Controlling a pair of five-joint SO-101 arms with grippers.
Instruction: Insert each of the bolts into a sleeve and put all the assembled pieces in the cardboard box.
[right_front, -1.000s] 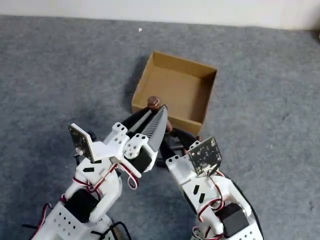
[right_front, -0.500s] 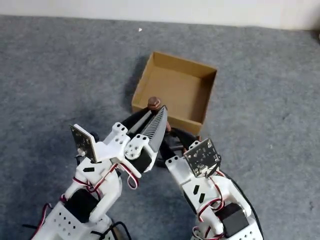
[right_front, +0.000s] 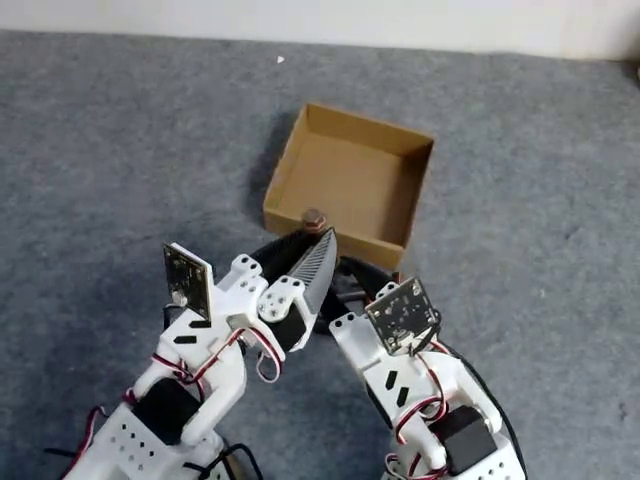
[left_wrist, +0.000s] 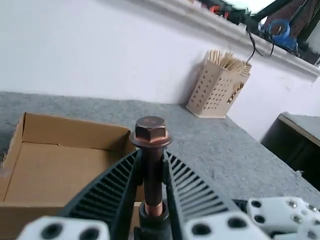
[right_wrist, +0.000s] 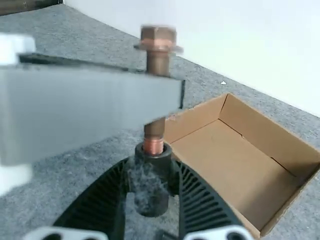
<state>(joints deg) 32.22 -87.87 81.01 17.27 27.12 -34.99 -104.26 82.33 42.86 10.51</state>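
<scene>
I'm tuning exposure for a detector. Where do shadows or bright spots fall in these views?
High view: the cardboard box throws a soft shadow onto the carpet on its left in the picture. Left wrist view: the bolt has a mild sheen on its head. Right wrist view: the white wall is bright behind the bolt, and the sleeve reads dark.

The high camera looks steeply down on the grey carpeted table (right_front: 120, 150), from well back, with the cardboard box (right_front: 350, 180) just above the centre of the frame. Each wrist camera sits close behind its own gripper and looks out along the fingers. The left gripper (left_wrist: 151, 157) and the right gripper (right_wrist: 152, 167) both face the box and a white wall (left_wrist: 75, 45). All three views share the box and the bolt (right_front: 313, 218). The wrist views also share the sleeve (right_wrist: 150, 190).
</scene>
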